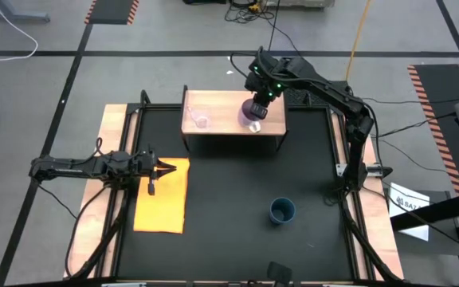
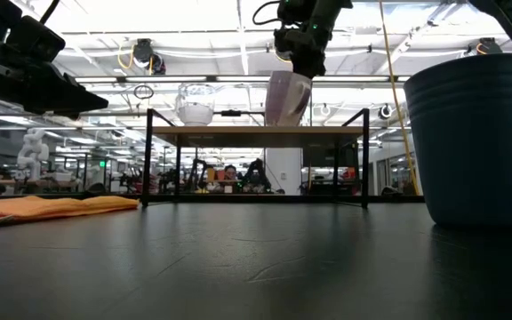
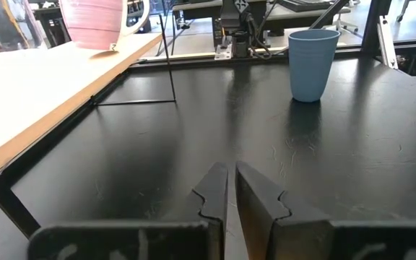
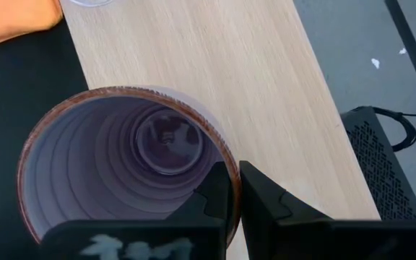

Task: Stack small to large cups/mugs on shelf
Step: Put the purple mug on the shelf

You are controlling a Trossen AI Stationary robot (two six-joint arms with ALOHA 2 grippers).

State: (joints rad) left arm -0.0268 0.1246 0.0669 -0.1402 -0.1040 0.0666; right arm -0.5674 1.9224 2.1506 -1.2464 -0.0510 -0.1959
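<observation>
The light purple mug (image 1: pixel 251 112) is over the right part of the wooden shelf (image 1: pixel 221 108), and my right gripper (image 4: pixel 237 198) is shut on it. In the low view the mug (image 2: pixel 287 98) is tilted, with its base at the shelf top. The tiny clear glass cup (image 1: pixel 200 121) stands on the shelf's left part. The dark teal-blue cup (image 1: pixel 282 210) stands upright on the black table, near right. My left gripper (image 1: pixel 162 167) is shut and empty over the orange mat (image 1: pixel 162 199). My right gripper pinches the mug's wall at the rim (image 4: pixel 226 162), with one finger inside the mug and one outside. The fingers come from above, pointing down. The mug hangs tilted below them; I cannot tell whether its base touches the shelf board.
The shelf stands on thin black legs (image 2: pixel 149 160) at the table's far middle. The mug's pale handle (image 1: pixel 255 126) points toward the near edge. The black table surface (image 1: pixel 237 199) between mat and blue cup is free room.
</observation>
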